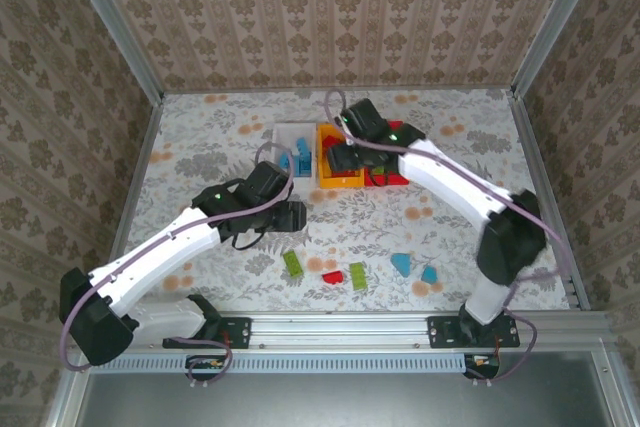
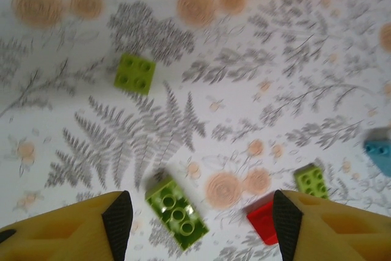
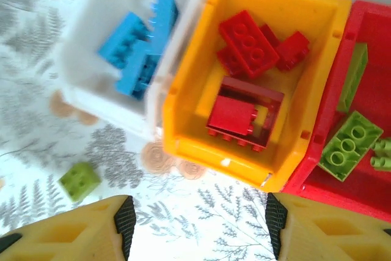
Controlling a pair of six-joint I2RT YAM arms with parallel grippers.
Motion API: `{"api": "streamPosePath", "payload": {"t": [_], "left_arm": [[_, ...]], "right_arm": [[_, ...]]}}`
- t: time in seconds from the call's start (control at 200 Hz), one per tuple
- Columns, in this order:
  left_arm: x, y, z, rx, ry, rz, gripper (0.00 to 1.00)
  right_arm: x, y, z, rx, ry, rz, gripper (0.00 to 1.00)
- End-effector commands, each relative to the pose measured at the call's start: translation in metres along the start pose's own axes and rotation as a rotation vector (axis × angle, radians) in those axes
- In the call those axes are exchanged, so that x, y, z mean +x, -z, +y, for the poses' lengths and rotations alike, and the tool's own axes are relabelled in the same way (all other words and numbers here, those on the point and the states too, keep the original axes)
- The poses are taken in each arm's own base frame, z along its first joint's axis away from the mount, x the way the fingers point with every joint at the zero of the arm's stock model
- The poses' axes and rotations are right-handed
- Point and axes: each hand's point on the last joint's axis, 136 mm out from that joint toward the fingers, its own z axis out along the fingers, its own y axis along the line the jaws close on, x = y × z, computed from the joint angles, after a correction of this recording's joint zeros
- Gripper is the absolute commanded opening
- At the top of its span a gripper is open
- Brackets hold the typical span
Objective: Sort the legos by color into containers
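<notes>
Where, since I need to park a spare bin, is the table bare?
Bare: the far-left corner beside the white bin, and the far-right corner beyond the red bin. Crowded: the near middle, strewn with loose legos.

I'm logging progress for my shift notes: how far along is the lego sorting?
Done: blue bricks lie in the white bin, red bricks in the orange-yellow bin, green bricks in the red bin. In hand: nothing; the left gripper and right gripper are open, the left pointed at a lime green brick. Left: six loose bricks: three green, one red, two blue.
</notes>
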Motion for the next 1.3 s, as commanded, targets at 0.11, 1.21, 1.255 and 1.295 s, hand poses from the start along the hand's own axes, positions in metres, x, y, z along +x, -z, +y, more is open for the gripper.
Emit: {"api": "streamPosePath", "payload": {"t": [0.11,1.21,1.255,1.295], "left_arm": [[0.020,-0.009,0.018,-0.083,0.099,0.065,0.65],[0.043,0.031,-0.018,0.167,-0.071,0.037,0.65],[0.044,0.032,-0.018,0.169,-0.073,0.038,0.65],[0.044,0.033,-0.018,0.173,-0.073,0.034,0.65]], "right_arm": [[0.050,0.046,0.048,-0.319,0.098,-0.190,0.66],[0.280,0.007,0.053,0.101,-0.045,0.547,0.68],[0.280,0.003,0.053,0.114,-0.051,0.550,0.68],[0.280,0.000,0.053,0.121,-0.055,0.548,0.68]]}}
